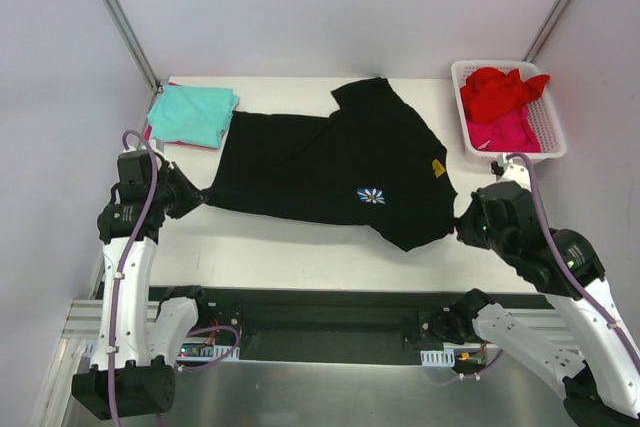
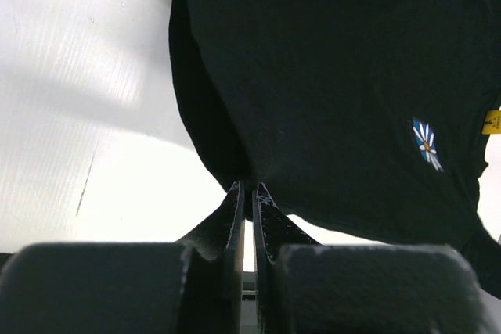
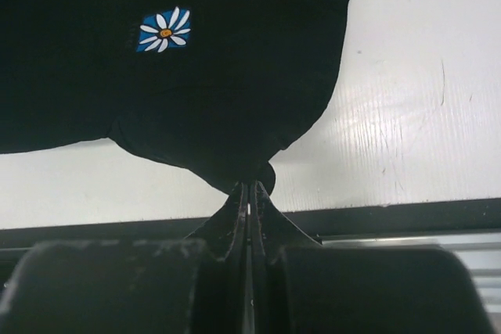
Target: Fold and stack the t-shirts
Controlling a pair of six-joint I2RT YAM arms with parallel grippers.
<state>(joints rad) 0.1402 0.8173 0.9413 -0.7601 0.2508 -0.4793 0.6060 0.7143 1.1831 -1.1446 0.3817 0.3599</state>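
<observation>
Left gripper (image 1: 203, 197) is pinched tight on the nine o'clock edge of the black daisy t-shirt (image 1: 330, 162); right gripper (image 1: 460, 228) clamps its four o'clock corner, cloth spread between them.

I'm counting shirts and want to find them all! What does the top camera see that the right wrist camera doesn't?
Only the top view shows the folded teal shirt, the red shirt and pink shirt in the white basket, and the left gripper pinching the black shirt. Only the right wrist view shows close up how the shut right gripper pinches that shirt's edge. Both show the black shirt and its daisy print.
</observation>
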